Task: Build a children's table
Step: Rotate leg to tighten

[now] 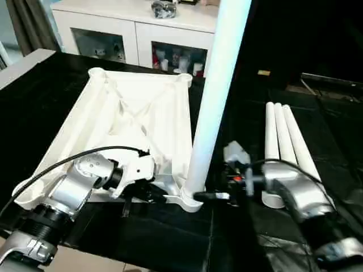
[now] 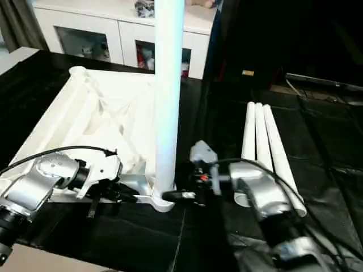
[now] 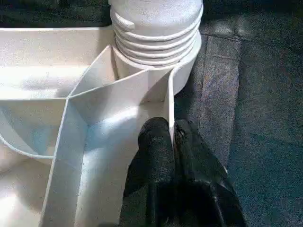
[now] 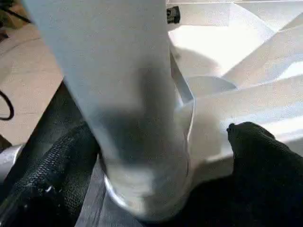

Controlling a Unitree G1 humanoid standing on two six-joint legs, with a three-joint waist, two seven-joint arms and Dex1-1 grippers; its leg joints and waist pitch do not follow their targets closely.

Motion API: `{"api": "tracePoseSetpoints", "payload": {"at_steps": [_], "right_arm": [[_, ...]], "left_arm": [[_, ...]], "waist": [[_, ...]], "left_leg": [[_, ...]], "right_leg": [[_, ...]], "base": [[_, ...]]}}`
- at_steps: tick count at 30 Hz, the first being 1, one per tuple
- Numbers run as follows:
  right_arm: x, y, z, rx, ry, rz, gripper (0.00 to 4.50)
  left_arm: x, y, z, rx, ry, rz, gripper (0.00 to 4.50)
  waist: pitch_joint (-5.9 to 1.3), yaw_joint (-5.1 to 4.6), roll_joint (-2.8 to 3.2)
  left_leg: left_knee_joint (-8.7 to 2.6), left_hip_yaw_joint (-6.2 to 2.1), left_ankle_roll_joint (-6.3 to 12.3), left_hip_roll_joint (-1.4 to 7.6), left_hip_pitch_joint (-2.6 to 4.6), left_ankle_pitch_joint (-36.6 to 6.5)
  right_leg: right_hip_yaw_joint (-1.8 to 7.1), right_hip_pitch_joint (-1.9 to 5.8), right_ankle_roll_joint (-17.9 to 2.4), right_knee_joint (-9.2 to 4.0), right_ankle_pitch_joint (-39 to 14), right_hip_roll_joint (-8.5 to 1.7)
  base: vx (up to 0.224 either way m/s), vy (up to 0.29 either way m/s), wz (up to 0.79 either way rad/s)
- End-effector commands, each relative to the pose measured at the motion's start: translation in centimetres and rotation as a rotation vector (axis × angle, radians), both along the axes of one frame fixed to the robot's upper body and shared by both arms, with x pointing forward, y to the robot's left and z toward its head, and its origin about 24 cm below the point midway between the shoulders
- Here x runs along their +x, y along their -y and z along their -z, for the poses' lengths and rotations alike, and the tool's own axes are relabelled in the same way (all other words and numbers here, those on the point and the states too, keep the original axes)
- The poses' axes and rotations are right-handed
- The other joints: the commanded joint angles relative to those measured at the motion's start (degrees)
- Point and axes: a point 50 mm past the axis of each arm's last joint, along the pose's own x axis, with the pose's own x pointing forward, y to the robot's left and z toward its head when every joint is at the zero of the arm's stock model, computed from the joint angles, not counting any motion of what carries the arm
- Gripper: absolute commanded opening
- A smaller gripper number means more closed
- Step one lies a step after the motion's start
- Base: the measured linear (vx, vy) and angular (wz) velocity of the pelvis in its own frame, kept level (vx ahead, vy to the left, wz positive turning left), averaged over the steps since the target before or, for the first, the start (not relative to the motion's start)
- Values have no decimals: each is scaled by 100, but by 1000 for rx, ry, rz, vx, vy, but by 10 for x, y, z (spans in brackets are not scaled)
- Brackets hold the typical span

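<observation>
The white table top (image 1: 136, 113) lies upside down on the black surface, ribs facing up. One white leg (image 1: 212, 102) stands upright in its near right corner socket (image 3: 156, 52). My left gripper (image 3: 171, 130) is shut on the thin rim wall of the top just beside that socket; it also shows from above (image 1: 148, 196). My right gripper (image 4: 163, 135) straddles the foot of the standing leg, open. One finger lies against the leg, while the other finger (image 4: 258, 156) stands a little apart from it. Three more legs (image 1: 283, 141) lie side by side to the right.
A white glass-door cabinet (image 1: 136, 31) stands behind the work surface. The black cover (image 1: 170, 238) ends close in front of me, with pale floor (image 1: 85, 262) below. A cable (image 1: 62, 161) loops over my left forearm.
</observation>
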Motion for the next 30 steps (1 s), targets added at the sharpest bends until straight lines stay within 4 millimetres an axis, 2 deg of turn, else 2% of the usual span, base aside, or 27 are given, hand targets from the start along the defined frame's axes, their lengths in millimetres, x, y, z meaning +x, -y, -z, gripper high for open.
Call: {"api": "tracePoseSetpoints", "payload": {"at_steps": [1,2,3,9,13,14,15,16,17,22,23,25,26,28,30], "right_arm": [[4,1,-1,-18,10,19,412],[4,0,1,-20,6,13,390],[4,-1,2,-20,4,9,390],[4,-1,5,-13,-14,-2,347],[4,-1,6,6,-32,-5,310],[4,-1,8,7,-36,-6,302],[4,-2,8,8,-39,-7,302],[3,-2,9,8,-40,-7,292],[2,-2,10,10,-45,-8,280],[1,-3,13,23,-56,-3,260],[0,-4,13,29,-58,1,257],[-2,-6,13,63,-63,30,256],[-2,-8,14,74,-65,69,256],[0,-11,18,79,-66,163,256],[1,-13,22,75,-73,232,256]], "left_arm": [[-6,17,-2,-10,3,111,0],[-6,17,-2,-7,4,112,0],[-6,18,-2,-5,6,112,0],[-3,17,-3,2,11,111,0],[-4,17,-2,4,7,111,0],[-4,16,-1,6,5,110,0],[-4,16,-1,6,5,111,0],[-4,16,-1,8,3,111,0],[-4,16,-1,9,3,110,0],[-2,16,0,7,-1,97,0],[-1,16,0,5,-2,91,0],[2,17,2,-1,-6,52,0],[5,19,2,-16,-9,10,0],[12,24,0,-52,-8,-69,0],[17,28,-1,-73,-3,-125,0]], "waist": [[-412,-3,96],[-410,-4,90],[-408,-5,78],[-401,-2,113],[-403,-1,101],[-405,11,167],[-407,-2,129],[-409,5,162],[-407,-3,146],[-402,-7,153],[-404,0,182],[-399,1,163],[-390,-11,181],[-370,-26,166],[-329,-65,171]], "left_leg": [[-371,-5,312,219,-30,-525],[-372,-7,308,220,-35,-519],[-373,-6,306,217,-40,-513],[-375,-7,274,212,-24,-627],[-373,-6,269,209,-26,-650],[-373,-16,258,211,-20,-656],[-372,-8,260,212,-25,-662],[-375,-16,253,213,-20,-672],[-375,-14,247,217,-20,-696],[-375,-11,232,202,-11,-797],[-373,-13,231,199,-7,-808],[-373,-8,235,199,-1,-815],[-381,-6,227,202,5,-875],[-386,-16,190,176,24,-1029],[-368,1,138,130,79,-1233]], "right_leg": [[421,385,-510,-376,-1784,-553],[424,388,-516,-368,-1750,-549],[425,393,-522,-364,-1729,-553],[419,391,-481,-399,-1935,-561],[416,398,-467,-402,-1974,-557],[416,393,-485,-393,-1946,-560],[416,396,-491,-402,-1892,-551],[414,395,-518,-393,-1869,-552],[413,392,-531,-396,-1855,-549],[400,400,-479,-425,-2021,-543],[400,400,-470,-430,-2056,-546],[400,390,-441,-442,-2095,-542],[395,387,-412,-466,-2167,-535],[366,388,-340,-496,-2457,-540],[319,355,-113,-611,-3023,-534]], "base": [[0,0,0],[0,0,0],[0,0,0],[0,0,0],[0,0,0],[0,0,0],[0,0,0],[0,0,0],[0,0,0],[0,0,0],[0,0,0],[0,0,0],[0,0,0],[0,0,0],[0,0,0]]}}
